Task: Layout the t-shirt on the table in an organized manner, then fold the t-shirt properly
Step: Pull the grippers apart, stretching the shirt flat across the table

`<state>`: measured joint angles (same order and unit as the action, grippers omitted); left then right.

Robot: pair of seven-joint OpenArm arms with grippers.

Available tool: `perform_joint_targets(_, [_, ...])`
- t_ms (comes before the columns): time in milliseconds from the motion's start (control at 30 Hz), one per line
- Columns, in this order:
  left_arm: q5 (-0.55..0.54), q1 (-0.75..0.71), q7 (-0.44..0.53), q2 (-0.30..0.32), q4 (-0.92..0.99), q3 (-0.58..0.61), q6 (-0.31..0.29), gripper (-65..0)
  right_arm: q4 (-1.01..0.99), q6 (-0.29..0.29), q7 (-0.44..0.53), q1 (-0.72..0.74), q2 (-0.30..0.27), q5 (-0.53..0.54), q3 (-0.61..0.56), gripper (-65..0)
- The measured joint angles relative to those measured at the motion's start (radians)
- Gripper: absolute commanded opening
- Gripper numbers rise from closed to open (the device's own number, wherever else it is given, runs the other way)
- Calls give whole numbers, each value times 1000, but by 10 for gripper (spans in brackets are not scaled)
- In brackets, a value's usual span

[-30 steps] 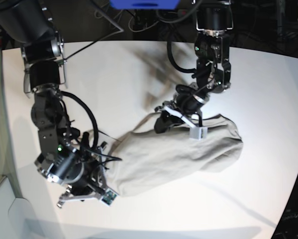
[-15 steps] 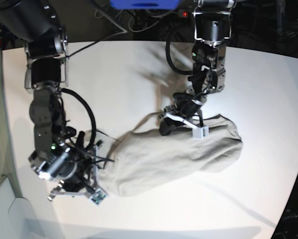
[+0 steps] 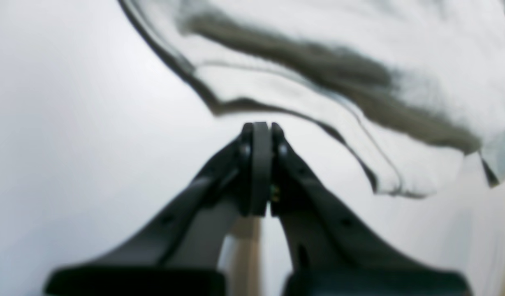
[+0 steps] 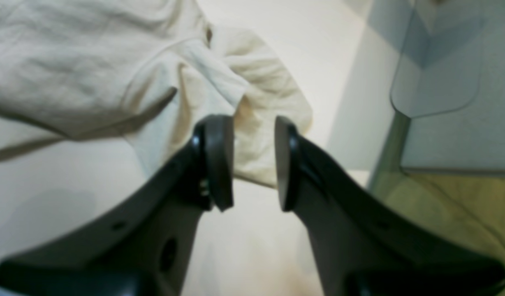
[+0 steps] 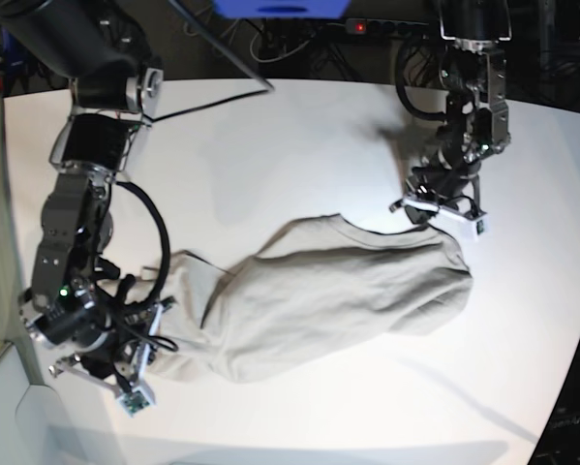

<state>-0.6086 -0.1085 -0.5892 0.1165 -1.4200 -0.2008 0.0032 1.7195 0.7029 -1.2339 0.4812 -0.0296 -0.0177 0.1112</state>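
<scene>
Now the t-shirt (image 5: 338, 300) lies crumpled in a long diagonal heap across the middle of the white table (image 5: 270, 155), one sleeve end bunched toward the near-left. Beside that end, the right gripper (image 4: 252, 164) hovers with its jaws apart and nothing between them. Over bare tabletop just off the shirt's far edge, the left gripper (image 3: 258, 135) is pressed together, empty.

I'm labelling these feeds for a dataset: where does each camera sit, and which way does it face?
Base: high above, looking down on the white table, the wrinkled grey-beige t-shirt and both arms.
Left wrist: behind the shut left claw, facing the blurred shirt edge.
Right wrist: behind the right claw, jaws apart, facing bunched shirt fabric near the table edge.
Shared: all three show shirt and table.
</scene>
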Motion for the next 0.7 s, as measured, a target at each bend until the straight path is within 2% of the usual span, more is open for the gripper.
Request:
perform_joint_targets(67, [4, -11, -59, -9, -40, 5, 6, -649, 0, 0, 1, -4, 7, 8, 0, -464])
perform_joint_targets(200, [6, -5, -84, -57, -126, 2, 13, -649, 1, 0, -4, -28, 5, 0, 0, -464])
perform_joint_targets(333, [20, 7, -78, -146, -161, 1, 18, -649, 1, 0, 4, -34, 4, 0, -2, -464])
perform_joint_targets(367, [15, 9, -80, -175, -159, 0, 56, -649, 1, 0, 3, -38, 4, 0, -2, -464])
perform_joint_targets(400, [23, 13, -80, -209, -157, 6, 124, -649, 1, 0, 4, -45, 5, 0, -2, -464])
perform_joint_targets(467, [16, 27, -85, -241, -156, 19, 207, -649, 1, 0, 3, -55, 5, 1, -3, -464])
perform_joint_targets(533, [54, 53, -62, -265, -150, 37, 288, -650, 1, 0, -2, -55, 3, -1, -2, -464])
perform_joint_targets(700, [87, 90, -31, -267, -139, 125, 360, -650, 1, 0, 1, -63, 2, 2, -3, -464])
